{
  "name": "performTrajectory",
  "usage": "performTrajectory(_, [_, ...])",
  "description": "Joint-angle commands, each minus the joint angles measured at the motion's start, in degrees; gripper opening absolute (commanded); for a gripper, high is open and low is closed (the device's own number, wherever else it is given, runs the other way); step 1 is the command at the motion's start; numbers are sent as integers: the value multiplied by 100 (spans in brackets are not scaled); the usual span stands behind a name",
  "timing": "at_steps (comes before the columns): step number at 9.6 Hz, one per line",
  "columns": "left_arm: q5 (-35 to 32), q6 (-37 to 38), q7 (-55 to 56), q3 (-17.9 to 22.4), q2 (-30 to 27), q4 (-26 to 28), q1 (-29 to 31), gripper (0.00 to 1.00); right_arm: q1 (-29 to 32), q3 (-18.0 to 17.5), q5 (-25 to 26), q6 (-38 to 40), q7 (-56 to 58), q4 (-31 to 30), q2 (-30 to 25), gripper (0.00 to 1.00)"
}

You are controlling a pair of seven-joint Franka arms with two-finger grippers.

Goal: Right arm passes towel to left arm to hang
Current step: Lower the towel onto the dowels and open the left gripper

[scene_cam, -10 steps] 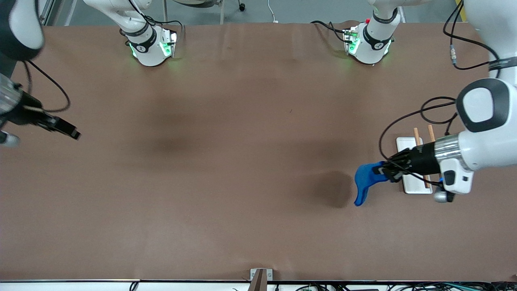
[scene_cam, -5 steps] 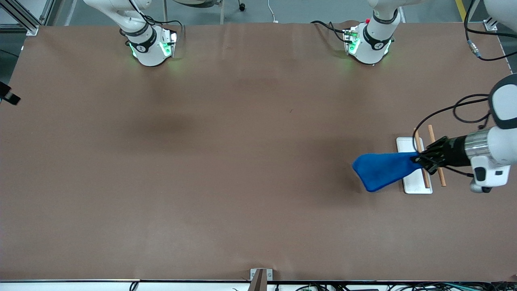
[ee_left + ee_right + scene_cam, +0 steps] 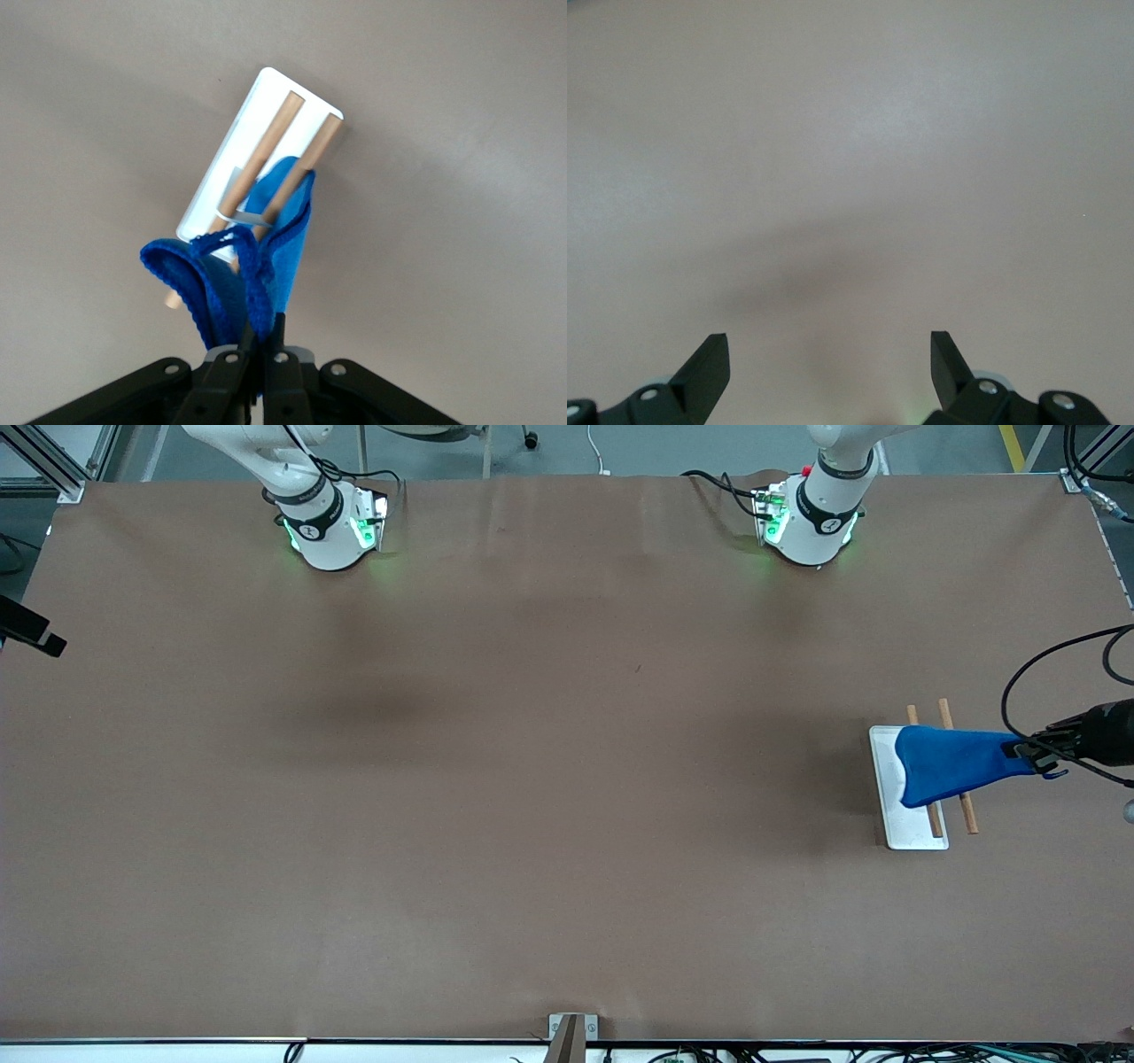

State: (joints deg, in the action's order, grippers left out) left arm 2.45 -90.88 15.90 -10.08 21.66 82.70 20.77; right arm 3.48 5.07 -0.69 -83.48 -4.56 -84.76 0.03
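The blue towel [image 3: 948, 766] hangs from my left gripper [image 3: 1029, 755], which is shut on one bunched edge of it. The towel is stretched across the rack, a white base [image 3: 912, 828] with two wooden rods [image 3: 967, 815], at the left arm's end of the table. In the left wrist view the towel [image 3: 275, 230] hangs from the closed gripper [image 3: 263, 335] with part of it between a rod and the base [image 3: 232, 159]; I cannot tell whether it touches them. My right gripper [image 3: 37, 636] is open and empty [image 3: 830, 354] over the table edge at the right arm's end.
The table is covered in brown paper [image 3: 532, 779]. Both arm bases [image 3: 328, 531] stand along its edge farthest from the front camera. A black cable [image 3: 1019, 682] loops from the left arm above the rack.
My left gripper has carried the towel toward the left arm's end of the table, from beside the rack to its rods. My right arm has drawn back to the table edge.
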Motion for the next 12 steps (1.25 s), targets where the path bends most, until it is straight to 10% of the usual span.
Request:
performTrajectory(1, [-428, -8, -507, -29, 189, 71, 146, 0, -5, -6, 191, -98, 210, -111, -39, 100])
performTrajectory(8, [-456, -1000, -1835, -29, 918, 53, 867, 8, -14, -6, 227, -63, 131, -14, -39, 100])
performTrajectory(11, [-474, -1089, -1854, -29, 1033, -25, 850, 100, -23, -14, 236, -98, -62, -23, -47, 100])
performTrajectory(12, [-474, -1089, -1845, -55, 1033, -130, 806, 100, 3, -32, 227, -90, -80, -23, -47, 100])
